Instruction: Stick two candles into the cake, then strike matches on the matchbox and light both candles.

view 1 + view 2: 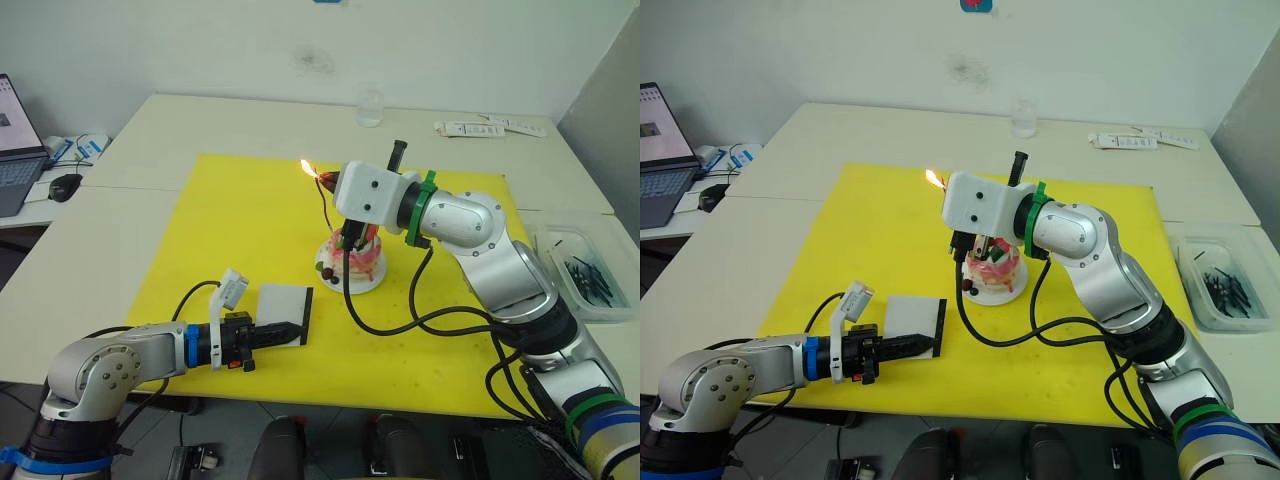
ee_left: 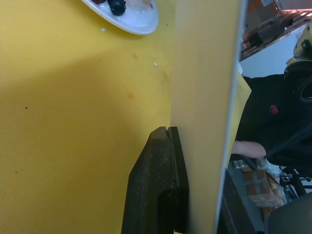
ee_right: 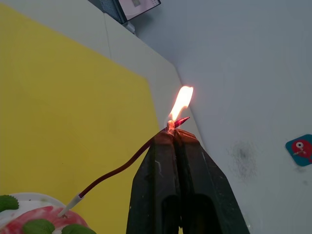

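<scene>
The pink cake sits on its white plate on the yellow mat. A thin wavy candle rises from it, white end in the cream. Its top meets the tips of my right gripper, which is shut on a burning match. The flame burns right at the fingertips, up and left of the cake. My left gripper is shut on the near left edge of the white matchbox, which is held upright in front of the cake. The matchbox's black strip faces right.
A clear plastic tub holding dark sticks stands at the table's right edge. A glass and white paper strips are at the back. A laptop and mouse sit far left. The yellow mat covers the table's middle.
</scene>
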### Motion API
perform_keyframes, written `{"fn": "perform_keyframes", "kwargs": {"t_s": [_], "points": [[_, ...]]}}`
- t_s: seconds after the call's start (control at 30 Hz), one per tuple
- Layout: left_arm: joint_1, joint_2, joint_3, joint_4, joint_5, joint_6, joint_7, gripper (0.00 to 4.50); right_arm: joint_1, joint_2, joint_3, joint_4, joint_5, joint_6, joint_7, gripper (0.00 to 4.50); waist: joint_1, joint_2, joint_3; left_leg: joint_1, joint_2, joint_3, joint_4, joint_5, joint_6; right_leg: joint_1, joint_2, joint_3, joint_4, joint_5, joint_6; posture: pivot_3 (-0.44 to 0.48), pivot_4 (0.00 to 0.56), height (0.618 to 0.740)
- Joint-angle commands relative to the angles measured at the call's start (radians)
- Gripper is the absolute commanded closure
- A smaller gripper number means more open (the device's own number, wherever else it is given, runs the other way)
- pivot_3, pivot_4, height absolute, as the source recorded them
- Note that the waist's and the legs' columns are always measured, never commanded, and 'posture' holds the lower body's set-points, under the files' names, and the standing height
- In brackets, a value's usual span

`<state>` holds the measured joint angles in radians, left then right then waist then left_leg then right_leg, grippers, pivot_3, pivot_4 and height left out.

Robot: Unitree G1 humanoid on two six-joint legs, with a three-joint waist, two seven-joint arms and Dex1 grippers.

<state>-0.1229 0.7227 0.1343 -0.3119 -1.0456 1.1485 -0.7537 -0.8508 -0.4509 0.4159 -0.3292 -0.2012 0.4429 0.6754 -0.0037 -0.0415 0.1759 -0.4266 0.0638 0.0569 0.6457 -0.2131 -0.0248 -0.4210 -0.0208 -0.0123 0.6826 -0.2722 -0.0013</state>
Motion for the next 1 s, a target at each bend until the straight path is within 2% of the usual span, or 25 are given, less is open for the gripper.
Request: {"fn": "perform_keyframes", "kwargs": {"t_s": [0.03,1.0], "points": [[-0.007,0.002,0.000,-0.031,-0.003,-0.008,-0.011,4.50,-0.021,0.000,-0.033,-0.030,-0.014,-0.007,0.004,4.47,0.000,0.000,0.000,0.000,0.000,0.000,0.000,0.000,0.000,0.000,0.000,0.000,0.000,0.000,0.000,0.000,0.150,0.706],[-0.001,-0.003,-0.006,-0.034,-0.006,-0.007,-0.007,4.50,0.002,0.005,-0.046,-0.002,-0.055,-0.050,-0.007,4.47,0.000,0.000,0.000,0.000,0.000,0.000,0.000,0.000,0.000,0.000,0.000,0.000,0.000,0.000,0.000,0.000,0.150,0.706]]}}
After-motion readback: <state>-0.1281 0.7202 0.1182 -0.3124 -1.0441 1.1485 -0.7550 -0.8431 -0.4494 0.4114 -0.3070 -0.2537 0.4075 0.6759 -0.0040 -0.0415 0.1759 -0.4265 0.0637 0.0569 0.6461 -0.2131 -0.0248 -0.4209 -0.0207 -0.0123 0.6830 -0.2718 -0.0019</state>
